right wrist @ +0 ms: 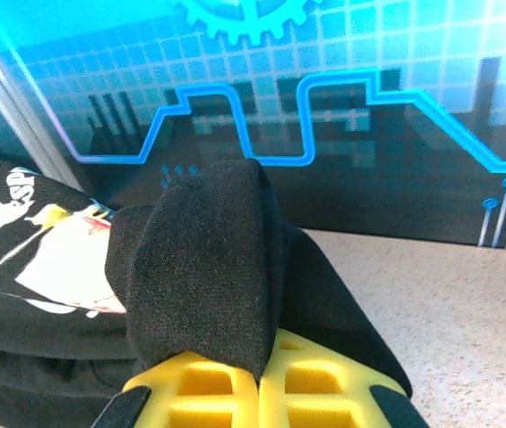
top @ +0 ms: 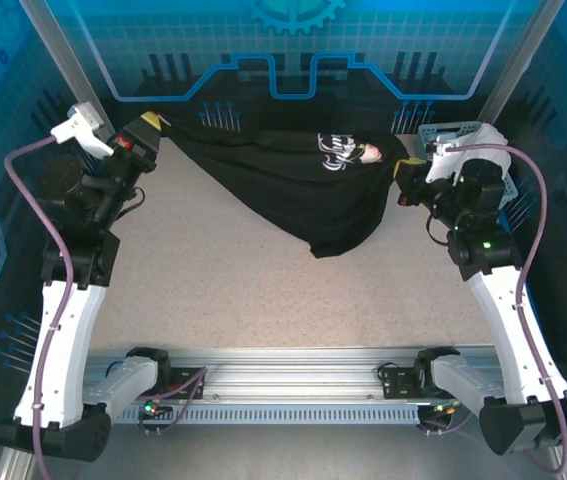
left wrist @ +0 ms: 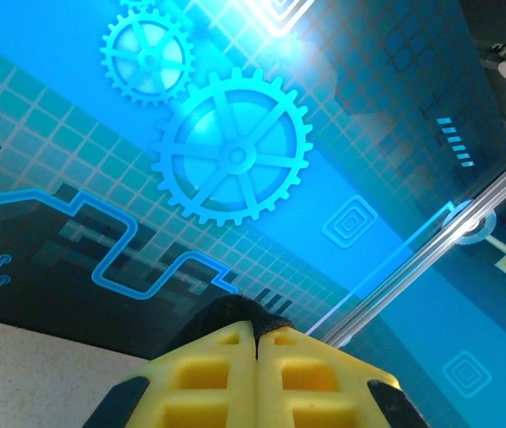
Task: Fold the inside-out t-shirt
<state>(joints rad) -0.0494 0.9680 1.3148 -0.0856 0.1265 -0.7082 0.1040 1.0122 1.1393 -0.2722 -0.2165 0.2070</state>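
Camera overhead first. Shows the inside-out t-shirt (top: 293,185) stretched black along the far edge of the table (top: 263,280), raised at both ends, sagging to a point toward the middle, white-and-red print near the right end. Has the left gripper (top: 153,123) clenched on the left corner and the right gripper (top: 404,168) clenched on the right one. Catches a perforated grey container (top: 441,130) behind the right wrist, something white inside.

Left wrist next. Gives yellow fingers (left wrist: 208,374) pressed together, a sliver of black cloth pinched at their tips, and a blue gear-patterned backdrop (left wrist: 235,156) beyond.

Right wrist last. Reveals the weave up close: a black fold bunched over shut yellow fingers (right wrist: 203,383), the print lying to the left, speckled table to the right.
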